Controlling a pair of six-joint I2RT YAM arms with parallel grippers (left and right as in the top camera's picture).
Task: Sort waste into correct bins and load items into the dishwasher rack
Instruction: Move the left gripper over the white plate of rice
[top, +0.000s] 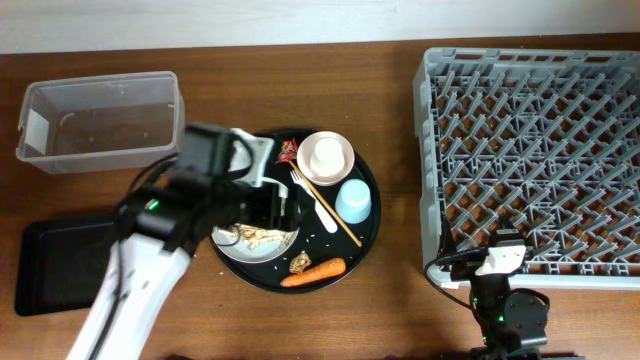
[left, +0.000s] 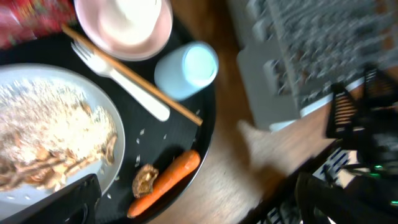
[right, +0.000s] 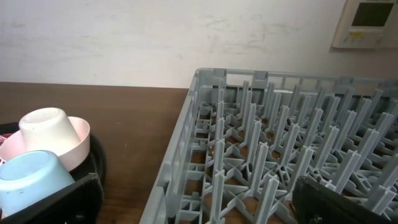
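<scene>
My left gripper (top: 277, 205) (left: 199, 205) is open and empty, high over the pale grey plate (top: 228, 250) of rice with scraps (left: 43, 118). The carrot (left: 165, 183) and brown chunk (left: 144, 179) lie beside the plate. The small white cup (top: 325, 155) sits upside down in the pinkish bowl (top: 343, 165). The light blue cup (top: 355, 200), fork (top: 318, 203), chopsticks (top: 335, 220) and red wrapper (top: 289, 151) lie beside them. No tissue shows. My right gripper (top: 500, 262) (right: 199, 205) is open and empty at the near left corner of the dishwasher rack (top: 535, 160).
All the dishes and scraps lie on a round black tray (top: 368, 235). The clear tub (top: 100, 120) stands at the far left, with the shallow black tray (top: 60, 265) in front of it. My left arm crosses between that tray and the round one.
</scene>
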